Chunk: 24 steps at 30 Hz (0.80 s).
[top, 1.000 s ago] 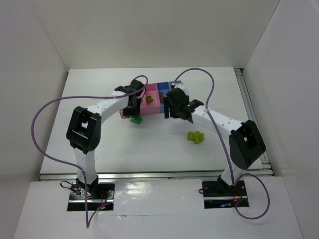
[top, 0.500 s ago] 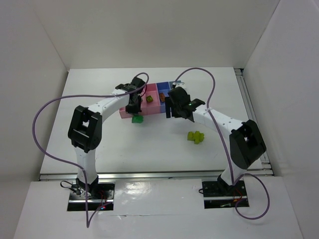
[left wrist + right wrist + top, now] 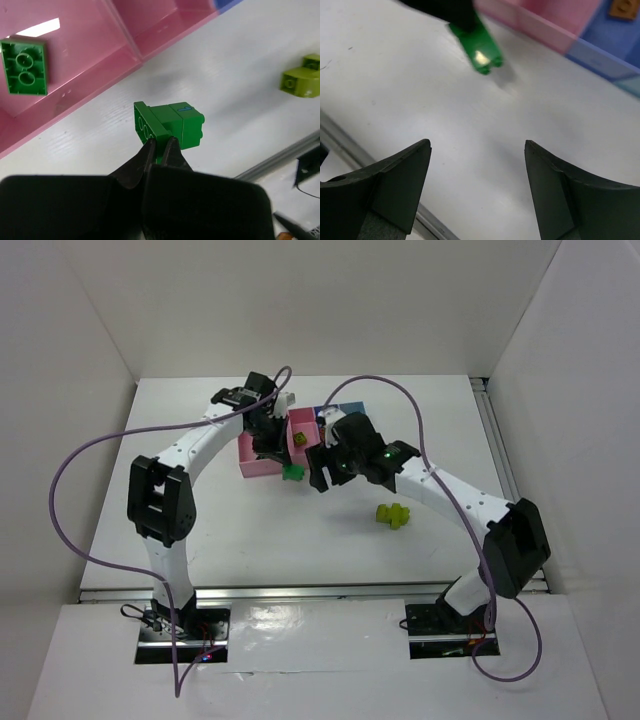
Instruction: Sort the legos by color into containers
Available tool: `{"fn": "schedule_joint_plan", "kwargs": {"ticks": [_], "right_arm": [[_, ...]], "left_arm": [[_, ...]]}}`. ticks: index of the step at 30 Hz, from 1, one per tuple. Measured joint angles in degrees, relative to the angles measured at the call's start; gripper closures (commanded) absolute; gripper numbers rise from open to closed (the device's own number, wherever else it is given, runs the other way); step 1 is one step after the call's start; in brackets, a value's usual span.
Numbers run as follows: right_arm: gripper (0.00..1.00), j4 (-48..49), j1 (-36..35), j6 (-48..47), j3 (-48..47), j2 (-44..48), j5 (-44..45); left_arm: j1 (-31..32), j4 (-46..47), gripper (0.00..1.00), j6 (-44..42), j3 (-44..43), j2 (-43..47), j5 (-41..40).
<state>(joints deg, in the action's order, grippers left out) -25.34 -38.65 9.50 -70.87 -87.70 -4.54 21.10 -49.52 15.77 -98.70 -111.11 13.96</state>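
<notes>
- Since the earlier frame, the left gripper [image 3: 160, 146] has closed on the green brick [image 3: 172, 122], which then lay loose on the worktop [image 3: 200, 530]. The right gripper [image 3: 477, 146] has swung left toward that brick.
- Left fingers: pressed together on one edge of the brick. Only a thin strip of plastic sits inside the pinch, and the rest of the brick overhangs beyond the tips.
- Right fingers: spread wide with nothing between them, poised over bare worktop just short of the brick.
- Brick position: mid-worktop, just beside the front wall of the wide pink bin [image 3: 65, 95], on its near-edge side. In the right wrist view a shadow falls offset from the brick, which suggests it hangs well clear of the surface. This is not certain.
- Probable target: the wide pink bin, where a second brick [image 3: 24, 66] of the same green already lies flat on the floor.
- Still to sort: the lime bricks [image 3: 394, 514], well apart from the bins, toward the right edge.
- Risk, slip or rotation: the pinch is off-centre and shallow. A fast lift or swing could let the brick pivot between the fingers or drop out.
- Risk, wall strike: the brick sits close to the bin's front wall. Moving toward the bin without enough lift could knock it loose or push the bins.
- Risk, arm contact: both grippers are near the same brick. Either arm moving toward the other could cause a collision.
</notes>
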Motion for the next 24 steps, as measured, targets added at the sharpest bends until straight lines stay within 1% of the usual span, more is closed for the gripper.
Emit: {"fn": "schedule_joint_plan", "kwargs": {"ticks": [2, 4, 5, 8, 13, 15, 16, 18, 19, 22, 24], "right_arm": [[0.17, -0.7, -2.3, -2.2, -1.2, 0.5, -1.9], [0.14, -1.8, -4.3, -4.6, -3.1, -0.2, -3.2], [0.14, -2.4, -5.0, -5.4, -3.9, -0.7, -3.5], [0.13, -3.0, -6.7, -7.4, -5.3, -2.0, -2.8], [0.13, -3.0, -7.2, -7.8, -5.3, -2.3, -0.1], [0.16, -2.7, -7.2, -7.8, -5.3, -2.4, 1.6], [0.16, -2.5, -7.2, -7.7, -5.2, -2.4, 2.5], [0.20, -1.6, -7.2, -7.6, -4.5, -2.5, 4.3], [0.24, -1.3, -7.2, -7.5, -4.2, -2.5, 5.1], [0.28, -1.1, -7.2, -7.5, -3.7, -3.1, 6.8], [0.36, -0.7, -7.2, -7.6, -3.7, -4.0, 7.7]], "left_arm": [[-0.7, -0.1, 1.00, -1.0, -1.4, 0.0, 2.9], [-0.8, -0.1, 1.00, -2.1, -1.8, 0.0, 5.6], [-0.8, -0.2, 1.00, -2.4, -1.8, 0.0, 6.9], [-0.7, -0.1, 1.00, -3.8, -1.7, 0.0, 10.8], [-0.7, 0.0, 1.00, -6.1, -1.3, 0.1, 16.0], [-0.7, 0.0, 1.00, -6.9, -1.3, 0.1, 17.5], [-0.7, 0.0, 1.00, -7.0, -1.3, 0.2, 18.1], [-0.7, 0.0, 1.00, -7.5, -1.3, 0.3, 19.3], [-0.7, 0.0, 1.00, -8.0, -1.3, 0.5, 19.9], [-0.7, 0.0, 1.00, -8.4, -1.0, 1.3, 21.7], [-0.7, 0.0, 1.00, -8.6, -0.7, 1.9, 22.5]]}}
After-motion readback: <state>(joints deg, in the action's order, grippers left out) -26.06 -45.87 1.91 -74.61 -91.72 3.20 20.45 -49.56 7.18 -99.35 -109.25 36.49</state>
